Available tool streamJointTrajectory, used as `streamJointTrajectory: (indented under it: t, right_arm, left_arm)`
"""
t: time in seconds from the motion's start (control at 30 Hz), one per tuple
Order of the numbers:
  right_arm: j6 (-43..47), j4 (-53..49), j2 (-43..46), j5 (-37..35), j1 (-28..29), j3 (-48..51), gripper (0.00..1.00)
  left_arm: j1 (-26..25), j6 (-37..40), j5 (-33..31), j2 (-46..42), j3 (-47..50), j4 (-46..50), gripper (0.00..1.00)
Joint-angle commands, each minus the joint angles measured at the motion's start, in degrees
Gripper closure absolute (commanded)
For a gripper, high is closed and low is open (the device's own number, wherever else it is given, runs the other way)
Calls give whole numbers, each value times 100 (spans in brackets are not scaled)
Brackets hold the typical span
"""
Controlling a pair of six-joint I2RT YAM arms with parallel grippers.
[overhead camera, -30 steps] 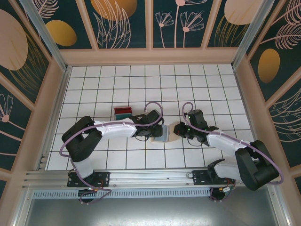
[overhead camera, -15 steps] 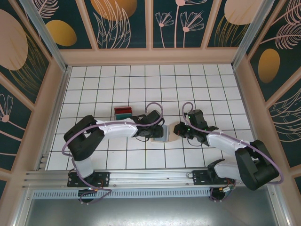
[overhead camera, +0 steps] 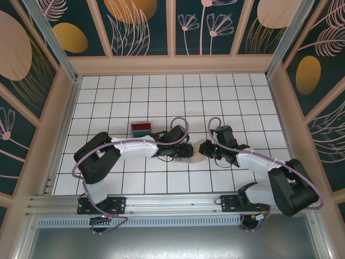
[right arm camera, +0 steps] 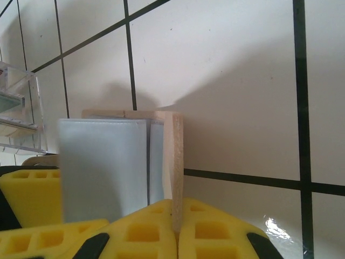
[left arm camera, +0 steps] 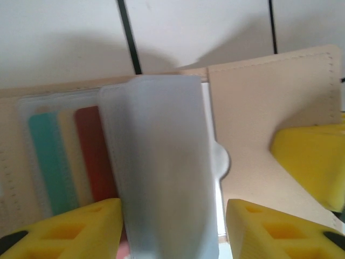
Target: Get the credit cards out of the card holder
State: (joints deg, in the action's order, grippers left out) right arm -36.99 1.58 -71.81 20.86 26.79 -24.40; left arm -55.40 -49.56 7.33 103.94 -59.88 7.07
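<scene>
Spread of your left pincer (left arm camera: pixel 173 216) has widened around the blue flap (left arm camera: pixel 156 162), jaws now apart and loose. Your right pincer (right arm camera: pixel 177 221) stays clamped on the holder (left arm camera: pixel 259 108), mid-tabletop (overhead camera: pixel 161 97). Cards (left arm camera: pixel 73 156) still sit pocketed, so expect to regrip before pulling one.

- This is a robot lab's test cell by the look of it, not a home or a shop.
- Two white-and-black arms, the left arm (overhead camera: pixel 129 147) and the right arm (overhead camera: pixel 259 163), are bolted side by side to an aluminium rail (overhead camera: pixel 172 200) at the near edge.
- Lilac cables (overhead camera: pixel 74 166) loop along both arms.
- The tabletop (overhead camera: pixel 135 91) is a white grid with black lines. It is boxed in by wall panels (overhead camera: pixel 143 27) printed with leaves and flowers, held in metal frame posts (overhead camera: pixel 52 40).
</scene>
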Motion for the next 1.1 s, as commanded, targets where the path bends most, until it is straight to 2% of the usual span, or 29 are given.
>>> streamJointTrajectory:
  t: [0.0, 0.1, 0.23, 0.47, 0.53, 0.7, 0.8, 1.07]
  right_arm:
    - [-71, 104, -61, 32, 2, -12, 100]
    - [-62, 92, -61, 32, 2, -20, 100]
    - [-62, 93, -73, 23, 2, -12, 100]
    - [-45, 82, -49, 14, -63, -20, 100]
    - [-62, 74, 2, 14, -117, -28, 93]
    - [-80, -70, 220, -127, -247, -3, 66]
    - [-71, -194, 358, -248, -334, 15, 59]
    - [-132, -606, 907, -706, -591, 30, 54]
  left_arm:
    - [16, 109, 225, 41, 55, -242, 43]
    - [14, 122, 268, 73, 21, -250, 39]
    - [11, 150, 360, -5, 20, -355, 39]
    - [11, 302, 1010, 122, -57, -794, 39]
    - [17, 315, 1115, 253, -157, -786, 41]
    - [12, 376, 1147, 341, -384, -762, 42]
    - [13, 421, 1240, 419, -555, -729, 42]
    - [16, 500, 1472, 522, -713, -763, 43]
